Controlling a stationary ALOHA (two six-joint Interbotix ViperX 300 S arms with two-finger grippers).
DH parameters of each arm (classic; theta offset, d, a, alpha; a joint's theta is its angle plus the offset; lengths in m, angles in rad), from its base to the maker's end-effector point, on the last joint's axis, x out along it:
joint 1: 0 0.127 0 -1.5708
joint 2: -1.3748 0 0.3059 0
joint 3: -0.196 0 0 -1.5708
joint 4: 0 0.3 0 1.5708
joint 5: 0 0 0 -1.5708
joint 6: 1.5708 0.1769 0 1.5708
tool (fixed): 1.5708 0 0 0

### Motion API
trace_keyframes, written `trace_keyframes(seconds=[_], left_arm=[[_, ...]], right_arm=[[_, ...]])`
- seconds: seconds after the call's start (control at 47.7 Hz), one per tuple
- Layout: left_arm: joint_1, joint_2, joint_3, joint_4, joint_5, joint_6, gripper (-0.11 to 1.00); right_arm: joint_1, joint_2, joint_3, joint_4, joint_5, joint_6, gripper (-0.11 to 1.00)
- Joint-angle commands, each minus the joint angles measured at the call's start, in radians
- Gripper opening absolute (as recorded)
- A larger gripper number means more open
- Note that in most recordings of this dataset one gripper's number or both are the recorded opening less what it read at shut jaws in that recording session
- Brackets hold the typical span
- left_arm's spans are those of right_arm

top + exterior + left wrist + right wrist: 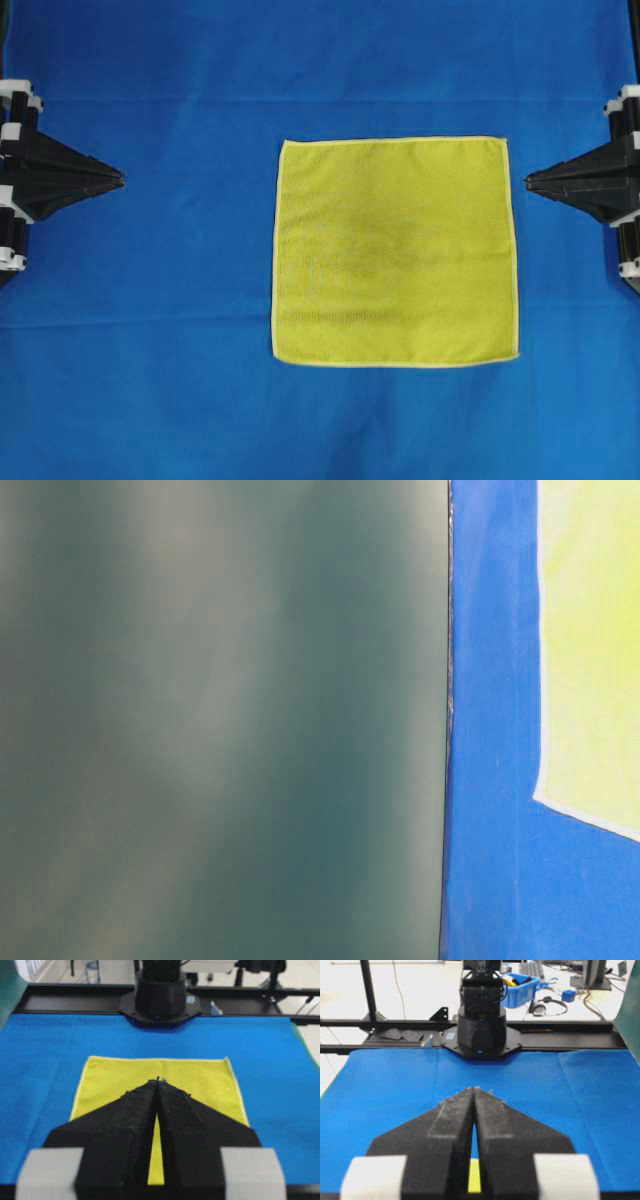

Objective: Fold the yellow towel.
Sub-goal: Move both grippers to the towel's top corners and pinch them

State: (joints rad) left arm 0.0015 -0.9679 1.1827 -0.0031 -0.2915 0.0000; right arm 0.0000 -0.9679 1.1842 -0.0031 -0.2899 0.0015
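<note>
Yellow towel (pixel 395 250): a bright yellow square microfibre cloth with a paler stitched hem; it lies flat and fully spread, a little toward three o'clock of centre in the overhead view; no fold has been made.
Surface (pixel 150 400): covered by a blue cloth with faint crease lines; nothing else rests on it.
Left gripper (pixel 120 179): at nine o'clock in the overhead view, well apart from the towel; its black foam-padded jaws are pressed together on nothing.
Right gripper (pixel 529 181): at three o'clock, tips just beside the towel's hem but apart from it; jaws together, empty.
Step in hand: judged to be the very start; both arms moving slowly, nothing grasped.
Next move: likely the jaws must part, then descend on corners of one edge; the thin cloth lies flush, so pinching a single layer needs care.
</note>
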Motion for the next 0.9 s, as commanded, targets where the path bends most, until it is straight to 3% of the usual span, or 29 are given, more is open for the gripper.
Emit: trace_keyframes(seconds=[0.0, 0.293, 0.587, 0.649, 0.712, 0.88], left_arm=[[0.026, 0.051, -0.031, -0.020, -0.021, 0.002, 0.00], [0.072, 0.318, -0.147, -0.031, -0.049, -0.032, 0.00], [0.196, 0.635, -0.272, -0.029, -0.054, -0.031, 0.02], [0.199, 0.706, -0.295, -0.029, -0.058, -0.031, 0.12], [0.202, 0.787, -0.322, -0.029, -0.072, -0.031, 0.30], [0.227, 0.957, -0.385, -0.029, -0.130, -0.029, 0.77]], right_arm=[[-0.017, 0.009, -0.029, 0.002, 0.000, -0.008, 0.00], [-0.155, 0.032, -0.100, 0.011, 0.405, 0.052, 0.00], [-0.264, 0.146, -0.083, 0.008, 0.503, 0.081, 0.01], [-0.298, 0.195, -0.080, 0.008, 0.503, 0.081, 0.01], [-0.334, 0.252, -0.074, 0.008, 0.500, 0.081, 0.05], [-0.431, 0.436, -0.067, -0.014, 0.485, 0.080, 0.55]])
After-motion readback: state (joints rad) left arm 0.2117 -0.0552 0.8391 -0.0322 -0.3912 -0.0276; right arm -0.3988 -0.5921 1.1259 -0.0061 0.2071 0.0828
